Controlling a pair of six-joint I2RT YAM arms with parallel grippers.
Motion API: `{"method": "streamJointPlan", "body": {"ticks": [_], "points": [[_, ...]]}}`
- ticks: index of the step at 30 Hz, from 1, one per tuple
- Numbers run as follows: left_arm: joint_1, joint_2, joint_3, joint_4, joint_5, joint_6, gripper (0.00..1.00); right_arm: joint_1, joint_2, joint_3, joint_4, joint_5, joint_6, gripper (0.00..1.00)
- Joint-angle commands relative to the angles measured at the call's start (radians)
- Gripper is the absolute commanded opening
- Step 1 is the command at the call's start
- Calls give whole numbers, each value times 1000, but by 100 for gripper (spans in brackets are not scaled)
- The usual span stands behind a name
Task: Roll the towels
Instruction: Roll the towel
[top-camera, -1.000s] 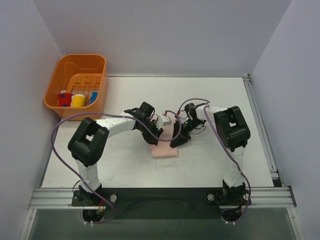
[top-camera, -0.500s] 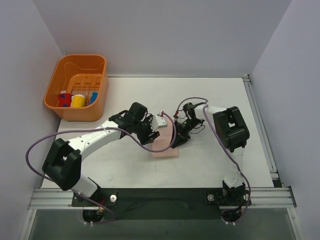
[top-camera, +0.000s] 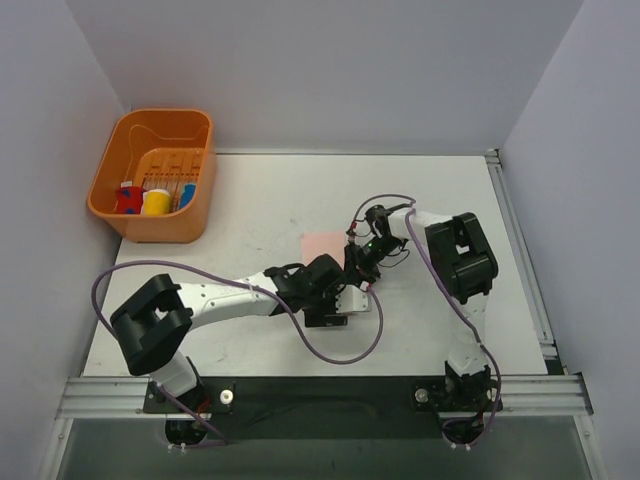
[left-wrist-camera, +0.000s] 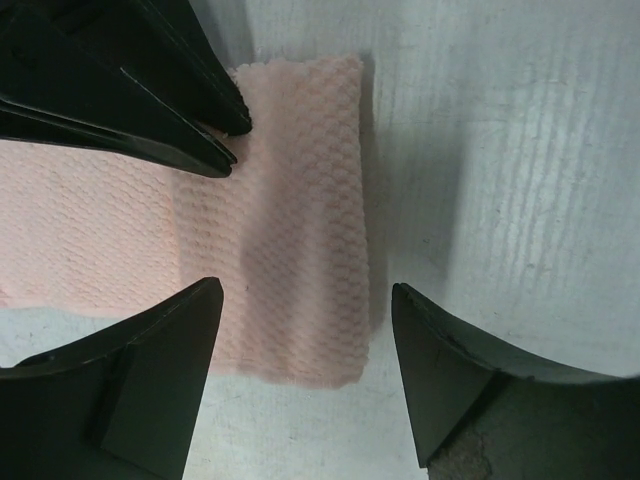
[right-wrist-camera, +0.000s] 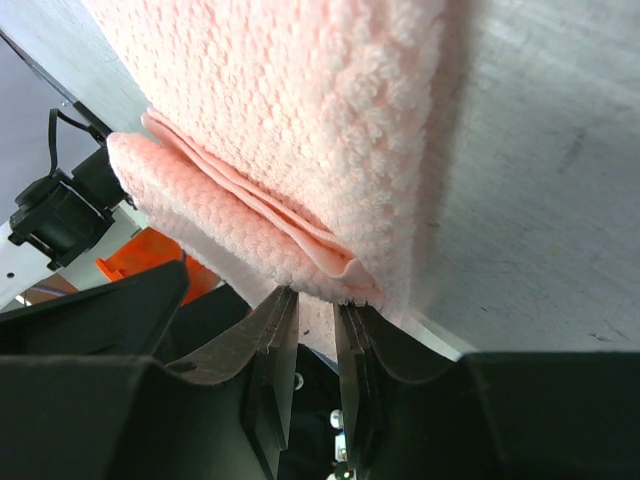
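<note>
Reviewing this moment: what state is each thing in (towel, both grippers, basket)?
pink towel: one end folded over in layers, the rest lying flat.
left gripper: open, straddling the folded end.
right gripper: nearly closed at the folded edge; grip unclear.
orange basket: upright, small coloured items inside.

The towel (left-wrist-camera: 290, 250) is pale pink all over, with no print; its weave makes a small honeycomb pattern. The table (top-camera: 250, 190) is whitish grey with faint dull marks. The basket (top-camera: 203, 180) is bright orange and holds a red and blue thing (top-camera: 127, 198), a yellow one (top-camera: 155, 202) and a blue one (top-camera: 187, 194). The left arm (top-camera: 230, 297) and the right arm (top-camera: 428, 220) are white with black joints, and their cables (top-camera: 335, 357) are purple. The left gripper (left-wrist-camera: 305, 310) and the right gripper (right-wrist-camera: 316, 300) have black fingers.
</note>
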Motion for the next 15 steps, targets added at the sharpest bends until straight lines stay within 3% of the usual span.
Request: {"method": "streamJointPlan", "body": {"ticks": [1, 3, 9, 15], "points": [[-4, 38, -11, 96, -75, 19, 79, 0, 44, 23, -32, 106, -38, 24], [-4, 56, -27, 107, -80, 27, 76, 2, 58, 33, -33, 101, -38, 24], [9, 77, -74, 61, -43, 33, 51, 16, 131, 100, -44, 80, -35, 24], [68, 23, -125, -17, 82, -21, 26, 71, 147, 111, -40, 63, -14, 23]]}}
